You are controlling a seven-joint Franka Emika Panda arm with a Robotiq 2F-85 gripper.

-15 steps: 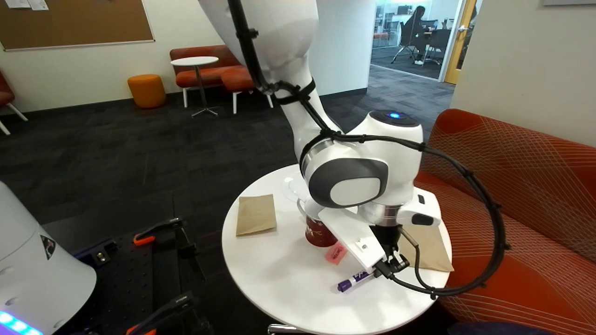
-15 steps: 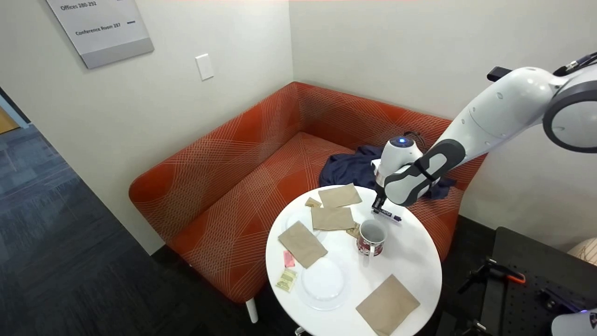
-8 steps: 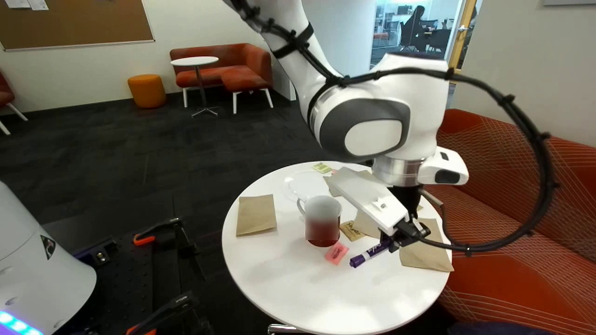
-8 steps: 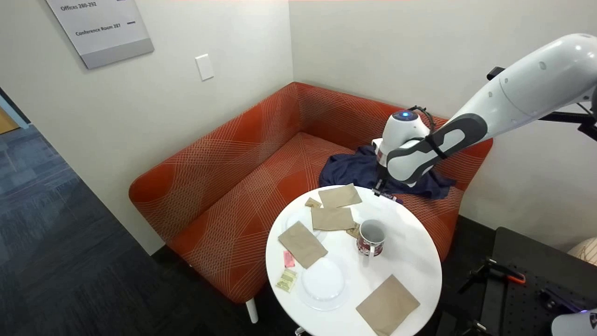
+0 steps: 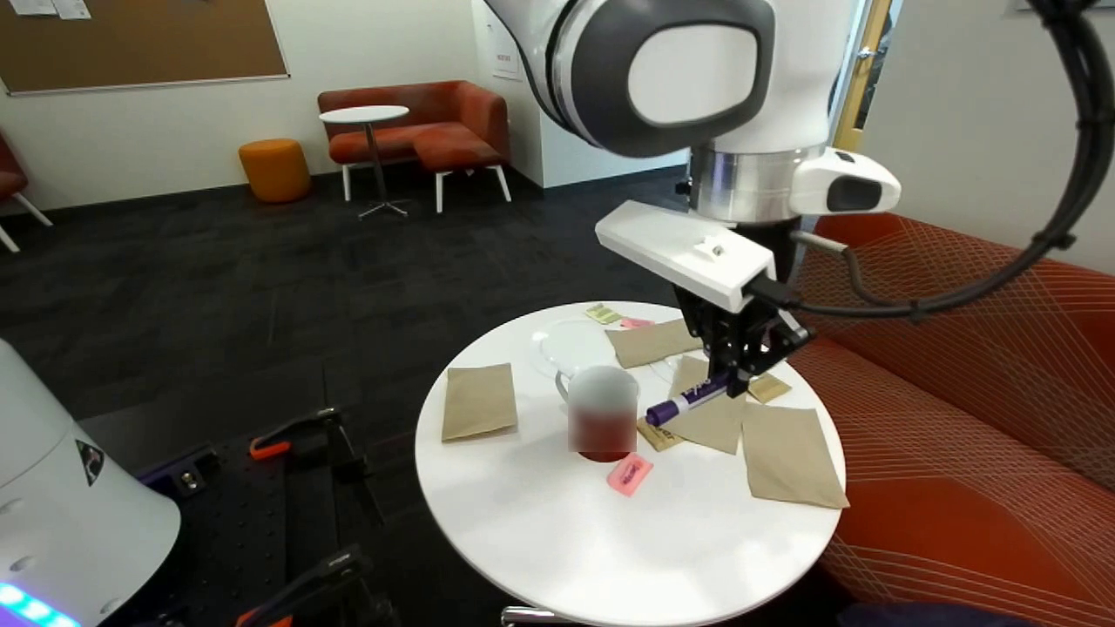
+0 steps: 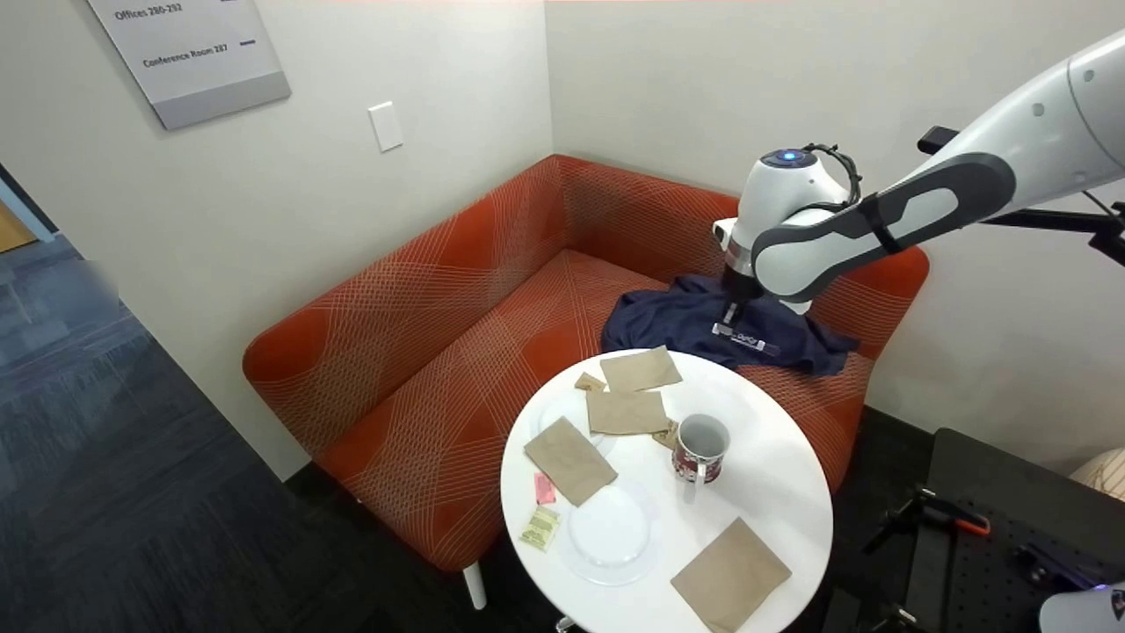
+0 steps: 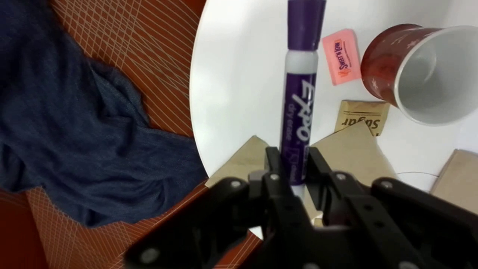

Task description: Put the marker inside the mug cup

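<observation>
Higher since the earlier frame: my gripper (image 7: pixel 294 160) and the marker (image 7: pixel 301 101), now clear of the white table (image 7: pixel 235 82). Wrist view, left to right: navy cloth (image 7: pixel 86 149) rumpled on the red sofa (image 7: pixel 157 74); then the marker, pinched between my two fingers (image 7: pixel 274 162) near the end opposite its purple cap (image 7: pixel 305 26); pink packet (image 7: pixel 341 56); sugar packet (image 7: pixel 360 114); at right, the dark red mug (image 7: pixel 386 63), upright on the table, both packets lying near it, the marker outside it.

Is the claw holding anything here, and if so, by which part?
Yes: the claw holds the marker by its body, toward the end away from the purple cap.
</observation>
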